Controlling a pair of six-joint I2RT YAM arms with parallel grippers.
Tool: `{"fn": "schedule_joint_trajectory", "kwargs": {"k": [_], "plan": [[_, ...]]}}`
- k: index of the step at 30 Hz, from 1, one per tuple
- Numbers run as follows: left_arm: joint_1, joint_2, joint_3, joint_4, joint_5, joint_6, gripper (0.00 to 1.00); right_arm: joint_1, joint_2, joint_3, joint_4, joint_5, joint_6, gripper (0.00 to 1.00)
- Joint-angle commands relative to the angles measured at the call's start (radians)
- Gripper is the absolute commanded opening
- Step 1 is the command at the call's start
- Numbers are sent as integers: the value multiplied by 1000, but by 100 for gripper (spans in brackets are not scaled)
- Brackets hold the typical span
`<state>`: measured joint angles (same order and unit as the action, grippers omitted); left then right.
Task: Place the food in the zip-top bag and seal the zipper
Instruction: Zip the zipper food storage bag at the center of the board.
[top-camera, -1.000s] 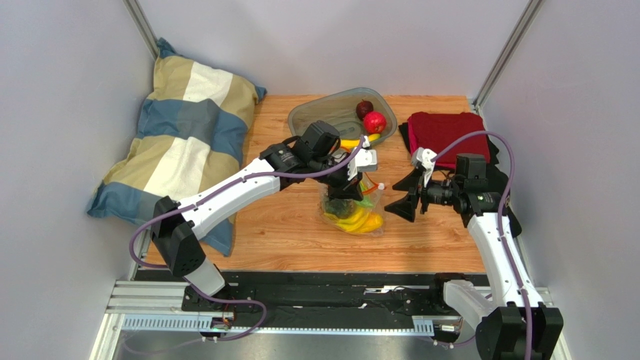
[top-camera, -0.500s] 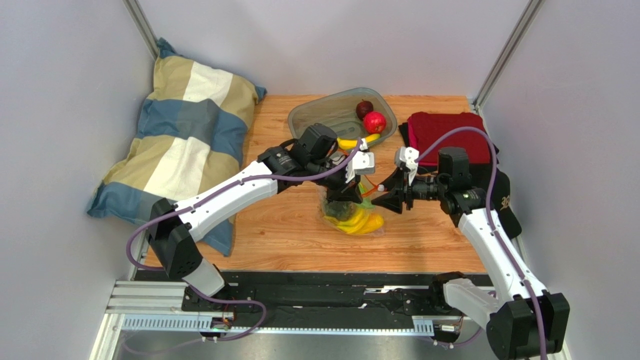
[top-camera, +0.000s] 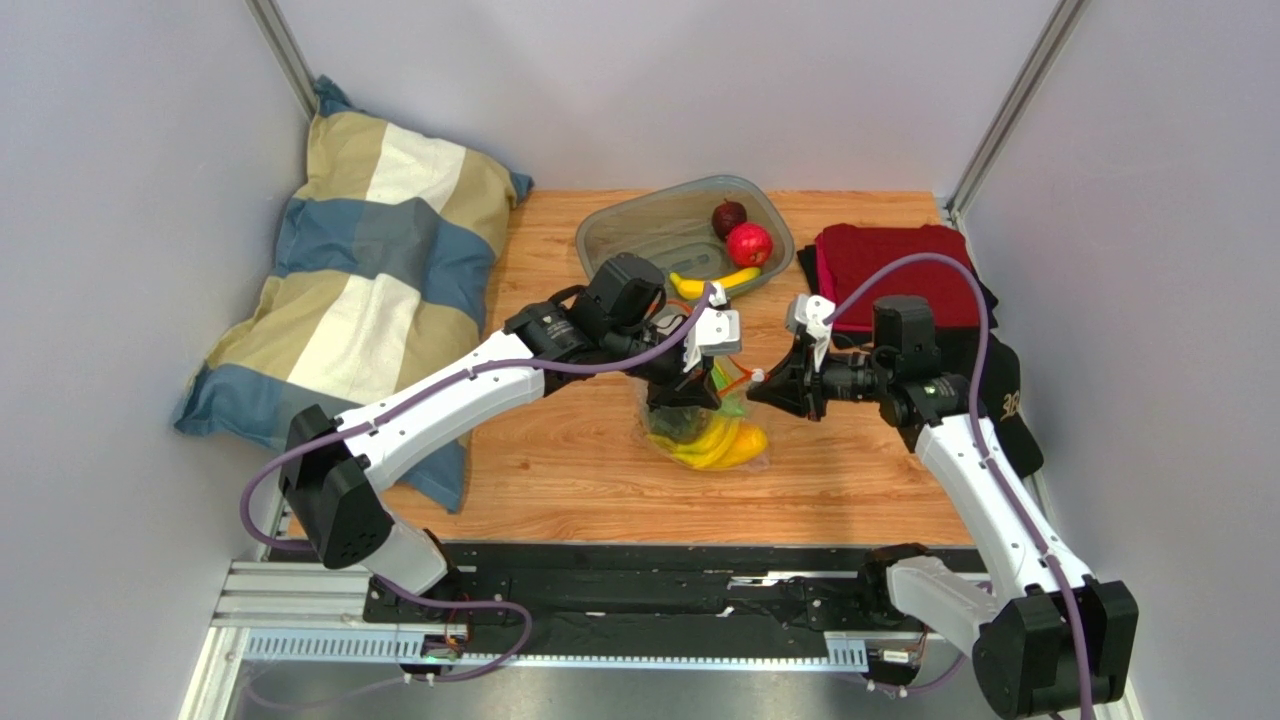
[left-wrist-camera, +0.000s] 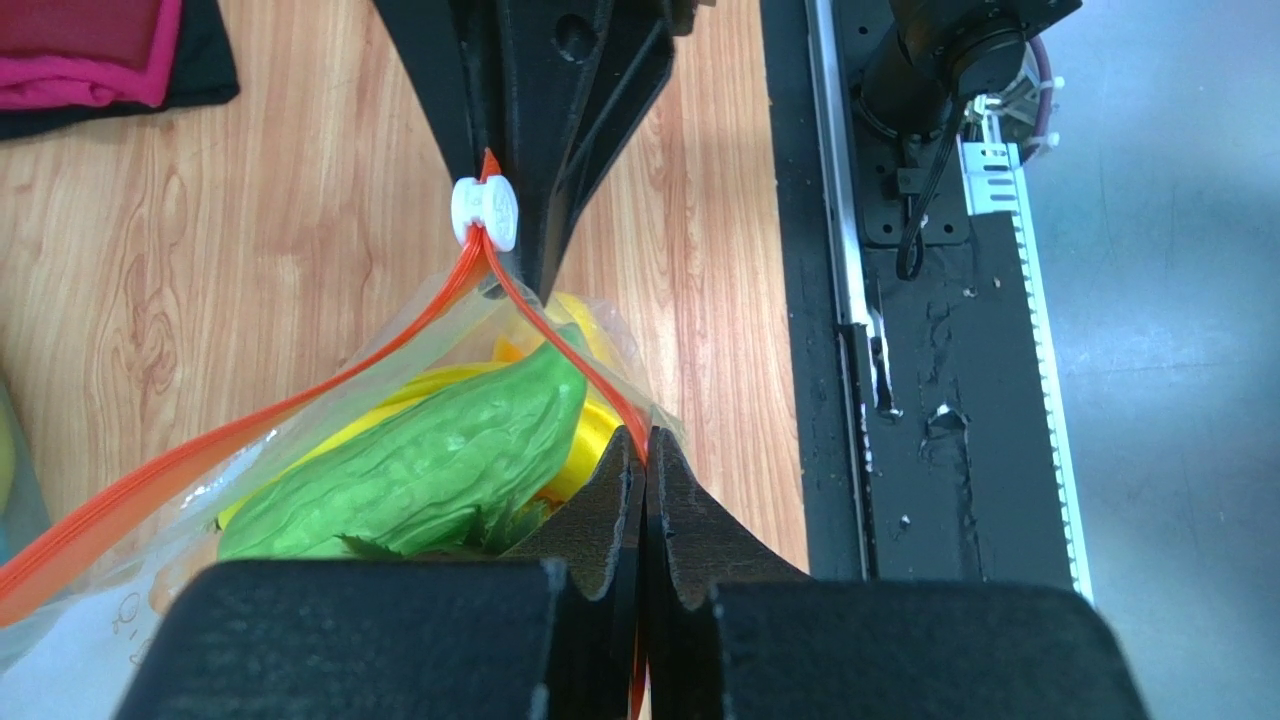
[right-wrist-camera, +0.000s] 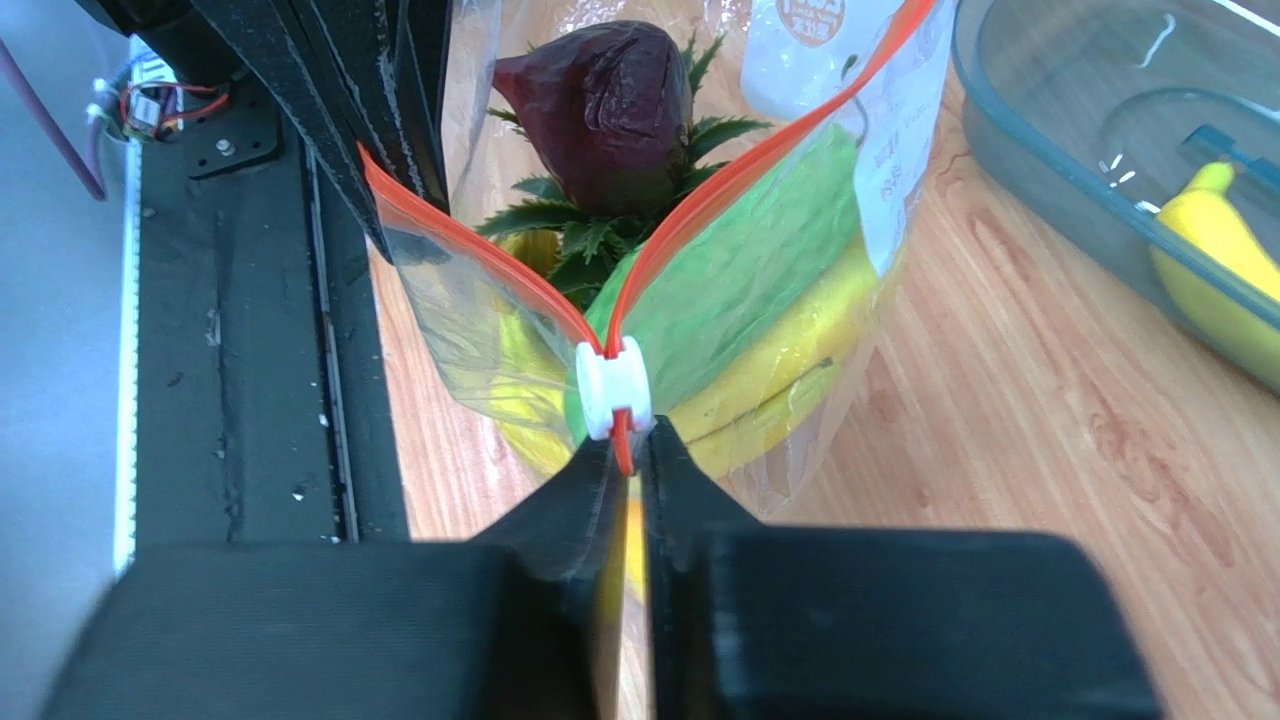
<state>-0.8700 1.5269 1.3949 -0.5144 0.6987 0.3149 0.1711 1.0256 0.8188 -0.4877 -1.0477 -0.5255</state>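
The zip-top bag hangs over the wooden table, its mouth open in a V. Through the clear plastic show a green leafy vegetable, yellow bananas and a purple fruit. My left gripper is shut on one side of the orange-red zipper, partway along. My right gripper is shut on the zipper's end, right behind the white slider. From above, the left gripper and right gripper face each other across the bag top.
A grey-green tray behind the bag holds a red fruit, a dark fruit and a banana. A red cloth lies at the back right, a striped pillow at the left.
My right gripper has moved left to the bag and gone from open to shut on the zipper end by the slider. The left arm has kept its hold, shifting only slightly.
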Motion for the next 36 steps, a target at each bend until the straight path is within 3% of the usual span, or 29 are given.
{"fn": "schedule_joint_trajectory", "kwargs": {"k": [1, 5, 6, 9, 12, 16, 22, 27, 34, 36], "plan": [[0, -34, 1, 37, 42, 7, 2, 2, -19, 25, 15, 9, -10, 1], [0, -40, 9, 27, 39, 22, 21, 4, -21, 36, 20, 6, -10, 0], [0, -45, 10, 25, 27, 24, 37, 2, -21, 37, 17, 5, -22, 0], [19, -82, 24, 63, -34, 20, 58, 4, -25, 36, 12, 6, -31, 0], [37, -119, 12, 172, -42, 52, 65, 5, -33, 28, 27, 17, -27, 0], [29, -50, 76, 179, -8, 128, 65, 11, -38, 26, 35, 32, -24, 0], [25, 113, 245, 57, 70, 162, 64, 16, -53, 26, 40, 48, -13, 0], [-1, 159, 256, 57, 105, 170, 65, 18, -52, 26, 43, 52, -7, 0], [-12, 213, 277, 51, 113, 158, 58, 22, -55, 29, 37, 55, -13, 0], [-12, 225, 282, 53, 111, 161, 51, 22, -58, 28, 35, 55, -14, 0]]}}
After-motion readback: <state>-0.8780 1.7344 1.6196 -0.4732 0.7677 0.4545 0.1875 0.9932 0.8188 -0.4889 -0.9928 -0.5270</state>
